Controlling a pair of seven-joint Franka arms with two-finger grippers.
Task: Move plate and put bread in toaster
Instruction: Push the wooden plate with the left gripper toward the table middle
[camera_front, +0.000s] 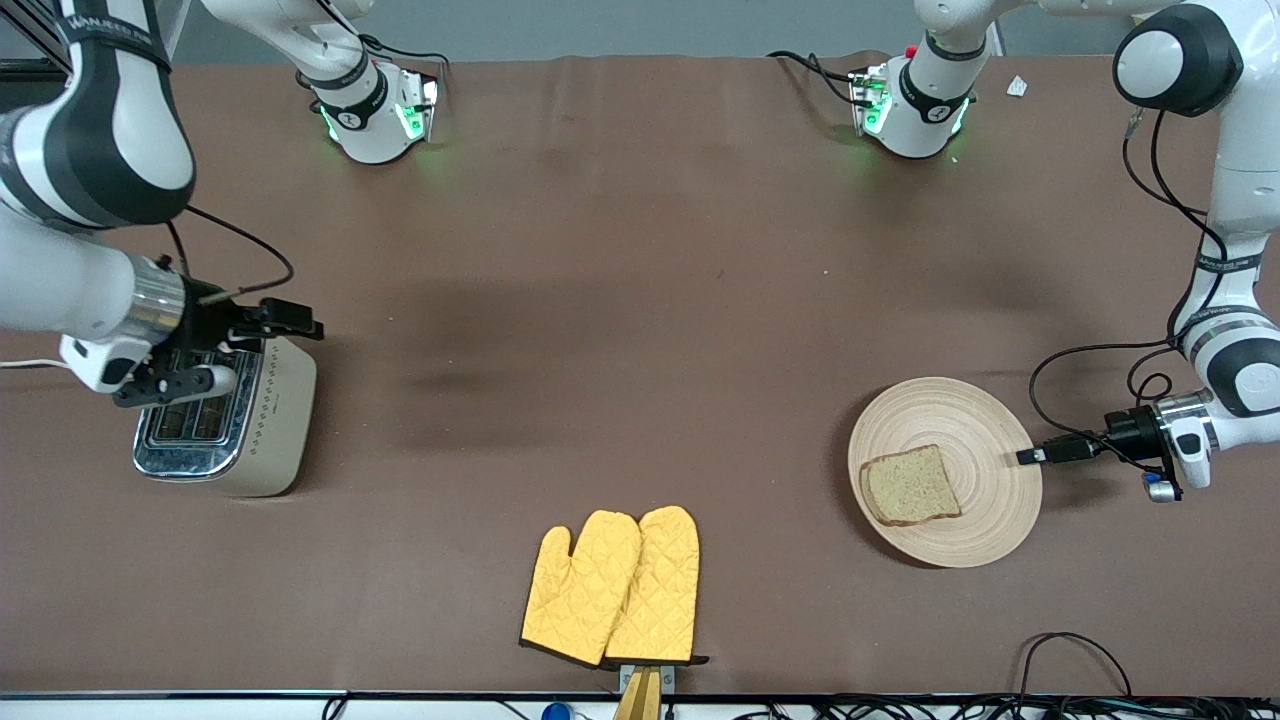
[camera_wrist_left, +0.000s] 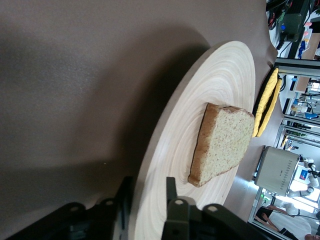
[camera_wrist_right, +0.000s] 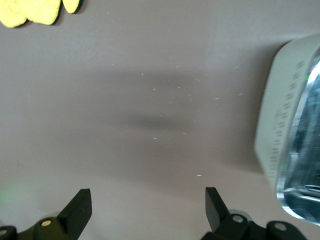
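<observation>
Looking along the left gripper, we find its two dark fingers straddling the rim of the plate, one above the wood and one beneath it. We cannot confirm whether they are pressing the rim yet; the gap between finger and wood is hidden in the wrist view, and in the front view the fingertips merge into one dark shape at the plate's edge. The bread lies flat on the plate, just ahead of the fingertips and apart from them. Its underside is not visible.

We see the right gripper with its fingers spread wide and nothing between them, only brown table. In the front view it hangs over the slots of the toaster, partly covering the chrome top. The toaster shows plainly at the right of the right wrist view.

Two yellow oven mitts lie near the front camera, between plate and toaster.
</observation>
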